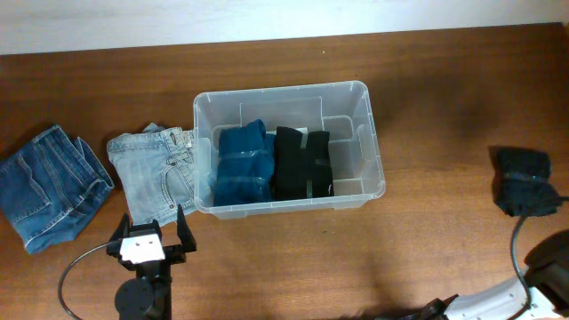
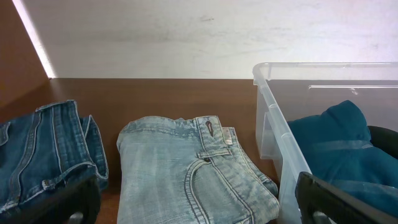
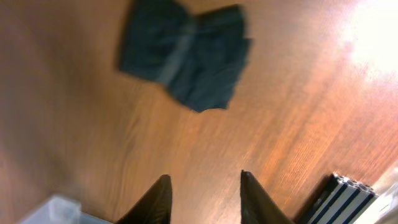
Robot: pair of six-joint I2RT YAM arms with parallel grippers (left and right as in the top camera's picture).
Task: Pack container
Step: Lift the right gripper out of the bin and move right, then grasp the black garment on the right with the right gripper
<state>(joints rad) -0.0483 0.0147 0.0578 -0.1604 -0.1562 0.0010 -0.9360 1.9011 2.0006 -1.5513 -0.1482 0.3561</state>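
The clear plastic box container [image 1: 284, 89] sits mid-way on the brown wooden surface [image 1: 400, 258], with two folded clothes inside. The right tool [image 3: 204, 176] is partly open and empty, near the dark folded cloth [image 3: 186, 53]. I think it must go down and grab that next. The left tool [image 1: 149, 224] is wide open and empty.

The container [image 1: 284, 89] sits mid-table. Inside it two folded garments lie side by side, the left garment [image 1: 243, 165] touching the right garment [image 1: 300, 163]. Just beside the container's left wall lie the near jeans [image 1: 158, 176] – and further left, close by them, the far jeans [image 1: 49, 187]. Well apart to the container's right lies the lone garment [image 1: 523, 180].
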